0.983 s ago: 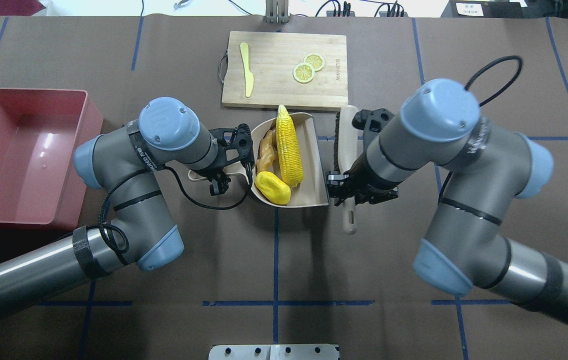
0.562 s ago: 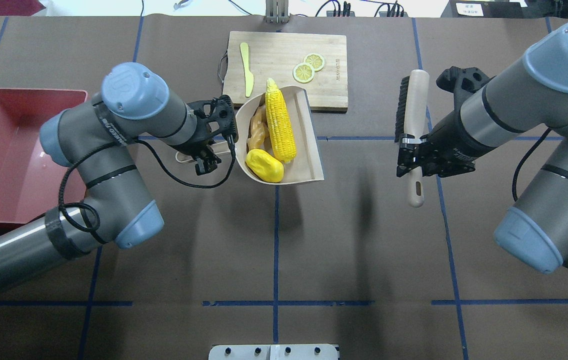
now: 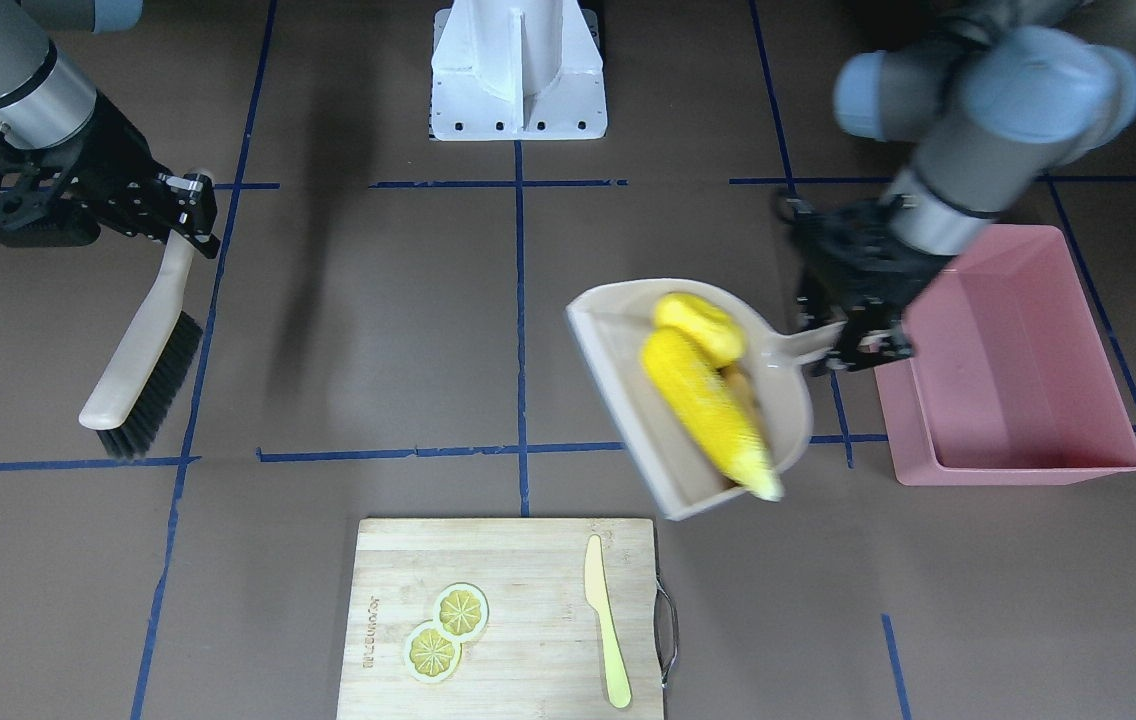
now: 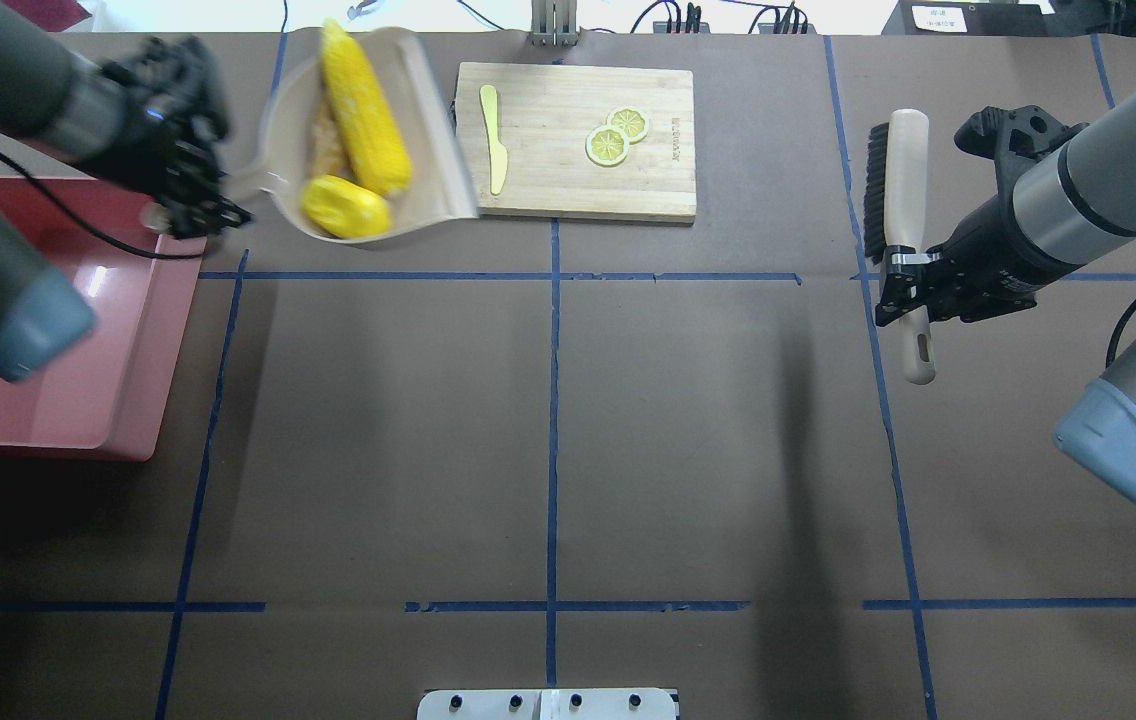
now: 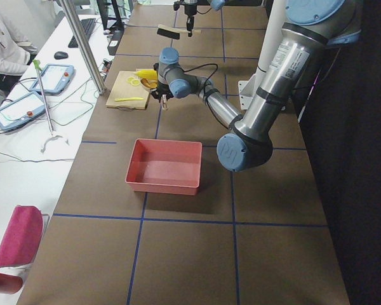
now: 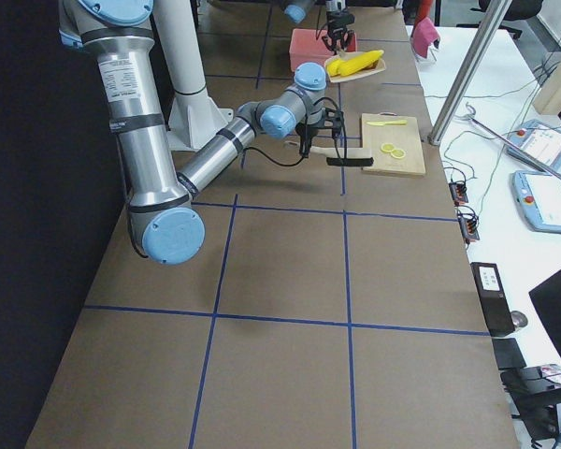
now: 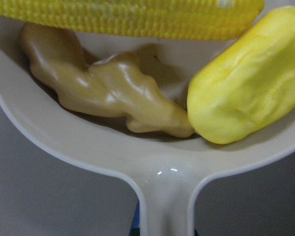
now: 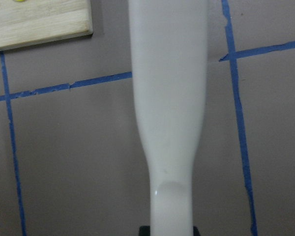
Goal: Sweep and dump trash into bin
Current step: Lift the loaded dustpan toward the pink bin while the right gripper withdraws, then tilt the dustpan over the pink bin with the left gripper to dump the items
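1. Yellow and long, the toy corn cob point(image 4: 365, 110) lies in a beige plastic dustpan point(image 4: 431, 150). Its tip pokes out past the pan's side wall.
2. A rounded yellow lump point(image 4: 346, 207) sits at the handle end of the pan. It touches a knobbly tan ginger-like piece point(image 7: 113, 93) that is tucked in beside the corn.
3. The left gripper point(image 3: 853, 340) pinches the dustpan's handle tight and holds the pan up in the air.
4. The pan is just beside the big pink plastic tub point(image 3: 1013, 465), not over it.
5. A wooden cutting board point(image 4: 548, 170) lies near the pan. Two round lemon slices point(image 4: 608, 145) and a yellow-green knife point(image 4: 494, 140) lie on it.
6. Well apart, on the other side, the right gripper point(image 4: 903, 290) pinches the handle of a beige brush point(image 4: 906, 180) with black bristles. It holds the brush above the brown table point(image 4: 548, 450).
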